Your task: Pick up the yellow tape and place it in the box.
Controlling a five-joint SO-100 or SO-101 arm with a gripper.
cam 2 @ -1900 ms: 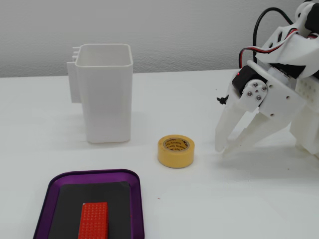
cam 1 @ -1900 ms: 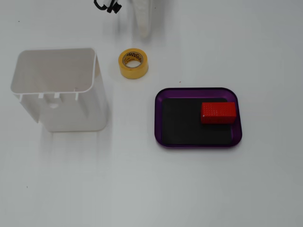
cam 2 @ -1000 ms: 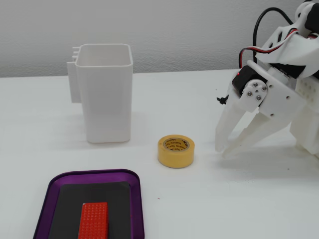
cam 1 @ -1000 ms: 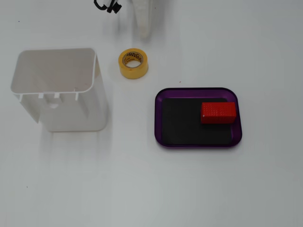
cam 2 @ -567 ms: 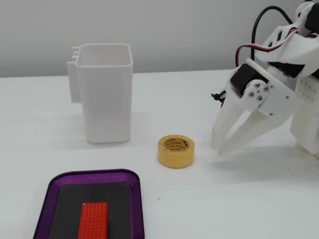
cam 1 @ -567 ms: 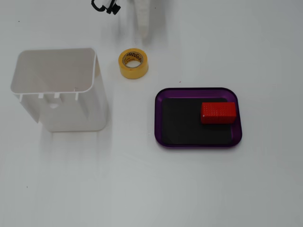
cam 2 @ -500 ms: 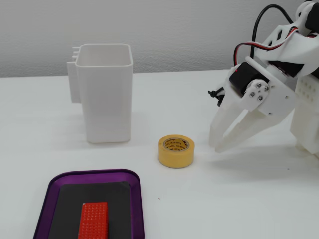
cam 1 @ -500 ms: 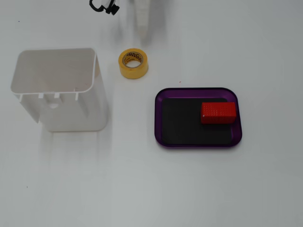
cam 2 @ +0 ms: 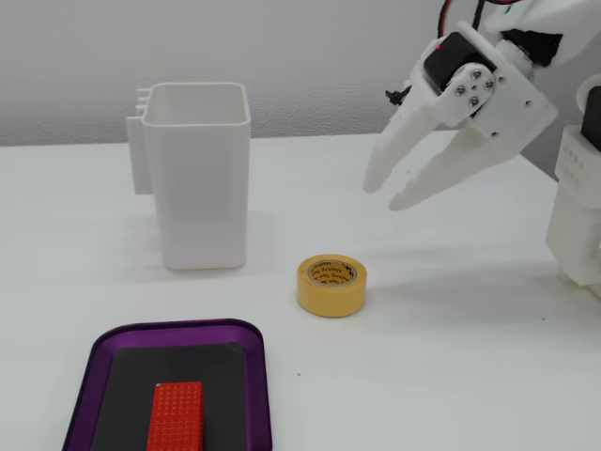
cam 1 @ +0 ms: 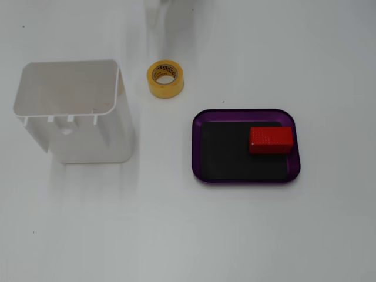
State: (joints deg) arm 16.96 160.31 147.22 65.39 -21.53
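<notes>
The yellow tape [cam 1: 165, 79] lies flat on the white table, also seen in a fixed view [cam 2: 331, 285]. The box, a shallow purple tray with a black floor [cam 1: 200, 147], sits to the tape's lower right; in a fixed view it is at the front left [cam 2: 94, 366]. A red block [cam 1: 271, 140] lies inside it [cam 2: 177, 417]. My white gripper [cam 2: 385, 195] hangs in the air above and to the right of the tape, fingers slightly apart, empty. Its fingertips show blurred at the top edge of the top-down fixed view.
A tall white plastic container [cam 1: 73, 111] stands left of the tape, also seen in a fixed view [cam 2: 195, 183]. The arm's white base [cam 2: 577, 216] stands at the right edge.
</notes>
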